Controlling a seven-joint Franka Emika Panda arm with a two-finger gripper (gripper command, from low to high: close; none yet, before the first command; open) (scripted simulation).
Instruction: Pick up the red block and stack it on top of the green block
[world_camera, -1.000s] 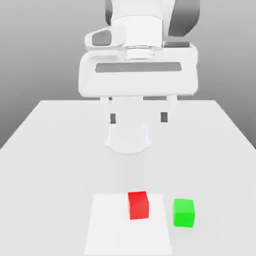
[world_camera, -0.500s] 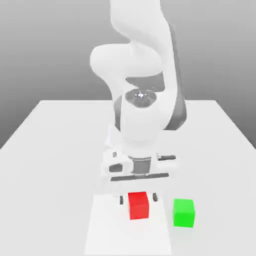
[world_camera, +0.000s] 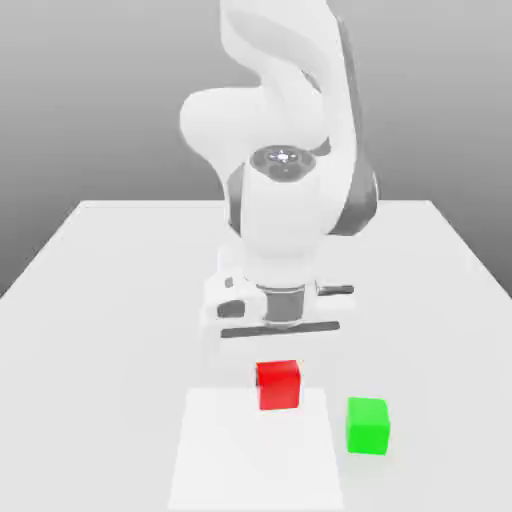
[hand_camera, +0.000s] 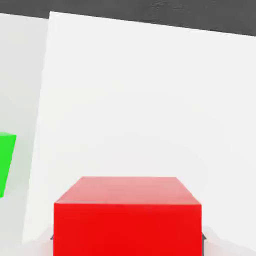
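This is a simulated robot workspace: a white robot arm (world_camera: 285, 215) is at a plain pale table (world_camera: 120, 330), and the background is only a smooth grey gradient.

Gray gradient backdrop, pale tabletop (world_camera: 110, 330)

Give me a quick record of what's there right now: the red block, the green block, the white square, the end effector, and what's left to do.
red block: gripped, looks lifted off the surface
green block: on the table, to the exterior view's right of the white square
white square: flat on the table
end effector: closed on the red block's two opposite sides
left to do: red block onto green block
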